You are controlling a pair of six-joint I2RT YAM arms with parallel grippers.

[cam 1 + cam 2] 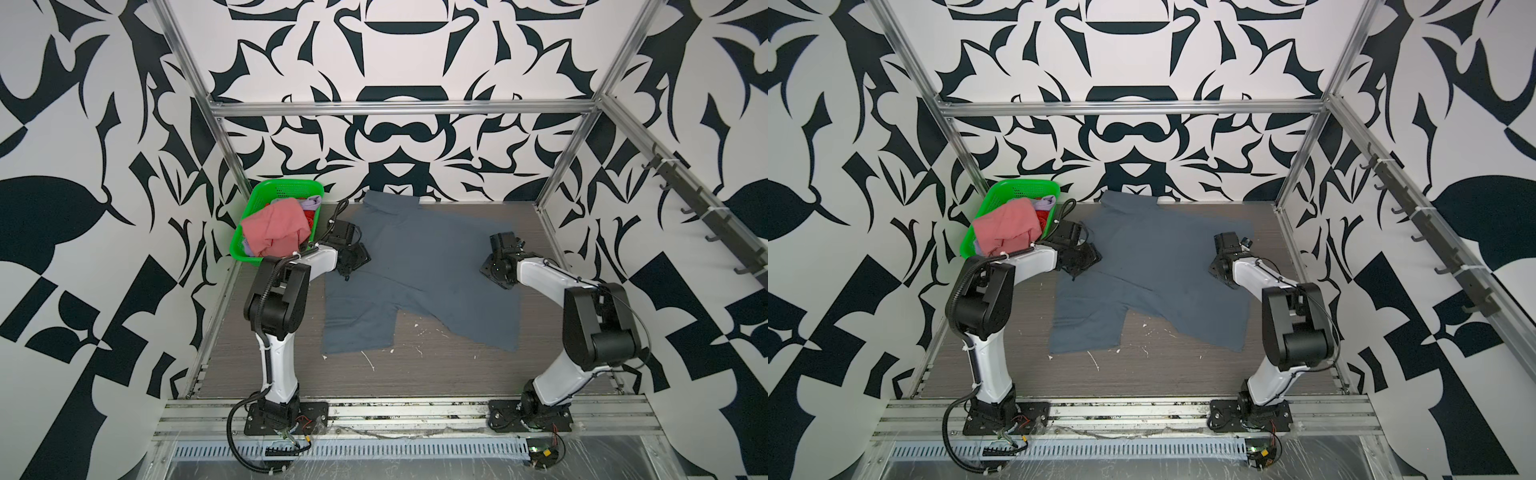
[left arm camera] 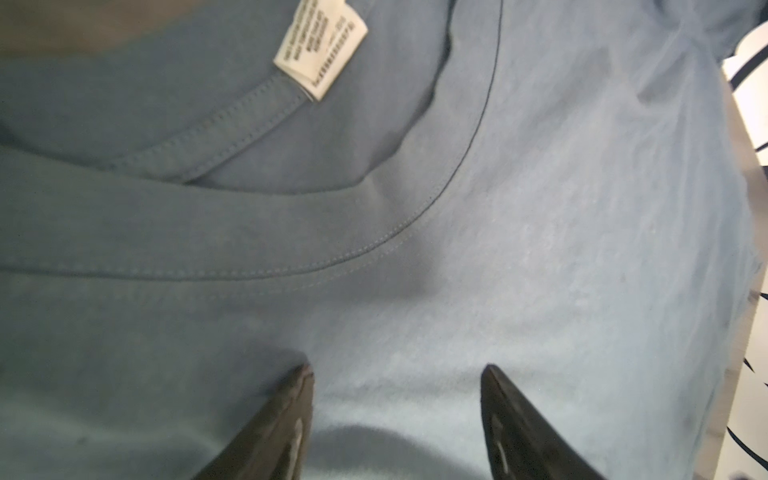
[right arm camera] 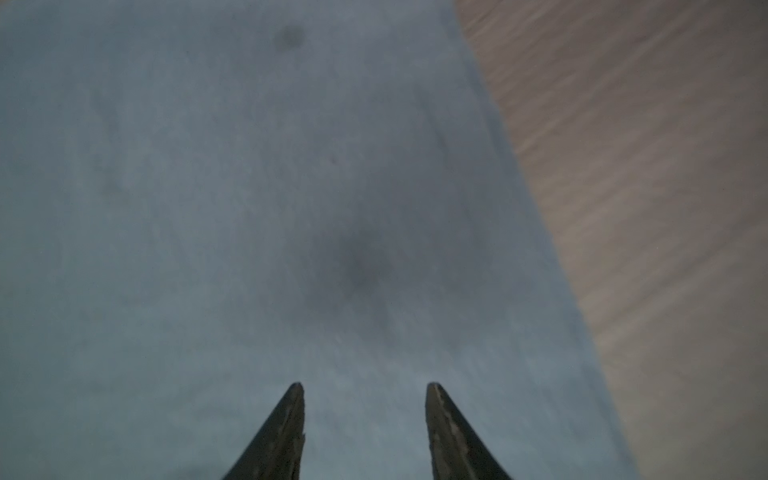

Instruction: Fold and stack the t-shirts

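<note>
Ahead of left claw (image 2: 397, 370), wide and empty: shirt (image 1: 415, 266) collar (image 2: 208, 232). Right claw (image 3: 363, 386), parted, empty, over shirt edge near bare table (image 3: 644, 166). Pinch both layers; lift evenly.

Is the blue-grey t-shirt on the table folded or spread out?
Spread out. The blue-grey t-shirt lies flat on the table, with its body and both sleeves laid out; both top views show no folded-over part.
</note>
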